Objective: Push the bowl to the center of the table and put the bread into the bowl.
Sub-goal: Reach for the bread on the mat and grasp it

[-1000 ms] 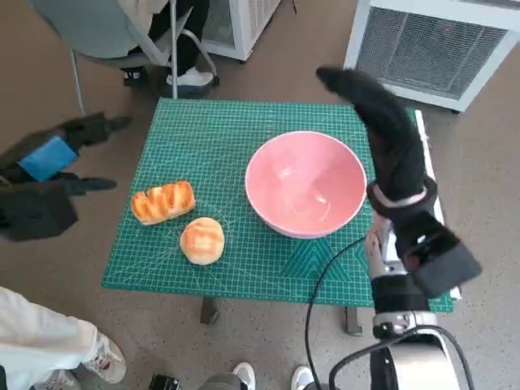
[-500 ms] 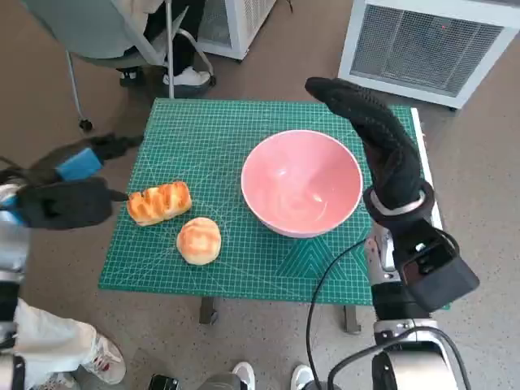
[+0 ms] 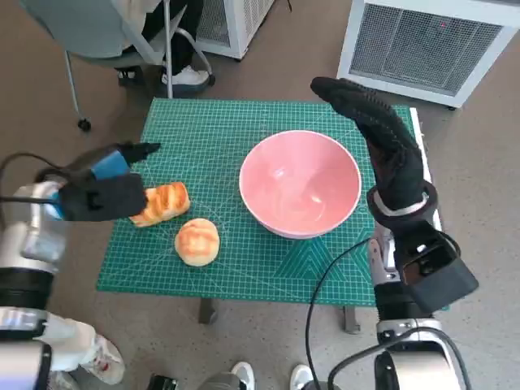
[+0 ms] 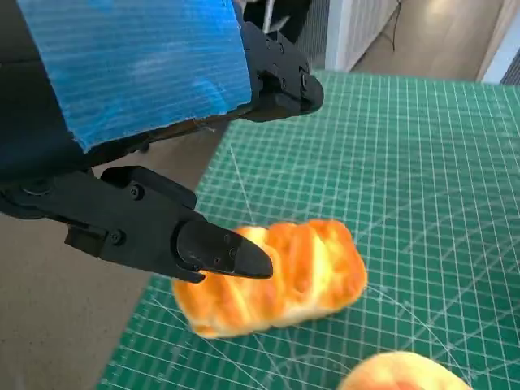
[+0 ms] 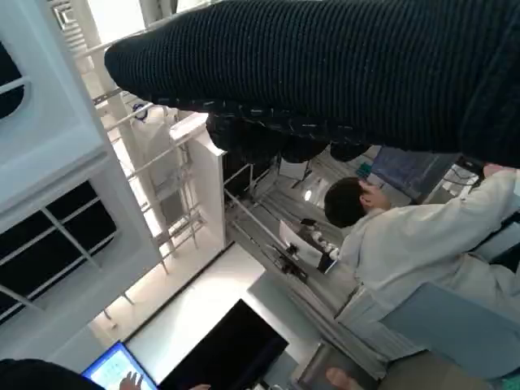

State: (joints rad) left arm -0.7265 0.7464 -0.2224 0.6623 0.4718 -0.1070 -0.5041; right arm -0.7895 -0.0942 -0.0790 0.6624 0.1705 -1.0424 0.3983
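A pink bowl (image 3: 300,183) stands right of the middle of the green mat (image 3: 203,130). A long glazed bread (image 3: 162,203) (image 4: 276,276) lies at the mat's left side, with a round bun (image 3: 197,240) (image 4: 402,375) just in front of it. My left hand (image 3: 101,188) (image 4: 154,138) hovers over the long bread's left end with its fingers apart and holds nothing. My right hand (image 3: 375,134) (image 5: 325,81), in its black glove, is held high above the table, right of the bowl, fingers stretched toward the far edge. It does not touch the bowl.
White slatted units (image 3: 422,45) stand beyond the table's far right. A chair (image 3: 106,28) with a seated person's feet (image 3: 188,77) is at the far left. Another person's shoe (image 3: 101,361) shows near the front left. A black cable (image 3: 325,284) hangs by my right forearm.
My left hand has come in from off the table's left side to above the long bread. My right hand has shifted slightly along the bowl's right side. The bowl has not moved.
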